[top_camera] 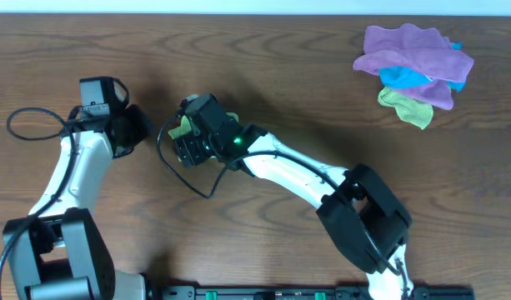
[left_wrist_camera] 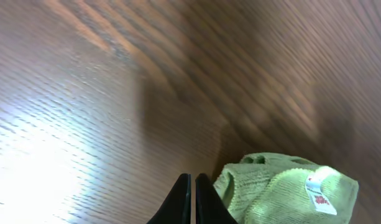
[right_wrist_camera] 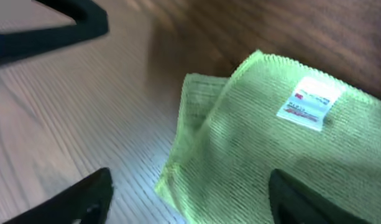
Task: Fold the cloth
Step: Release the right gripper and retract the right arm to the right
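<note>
Though overhead barely shows the cloth (right_wrist_camera: 240, 143), wrist views reveal its tag (right_wrist_camera: 309, 102).

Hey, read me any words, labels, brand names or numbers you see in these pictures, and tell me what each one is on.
On the white tag of the green cloth: a red mark and rows of small print, all too blurred to read.
No other writing shows in any view.
</note>
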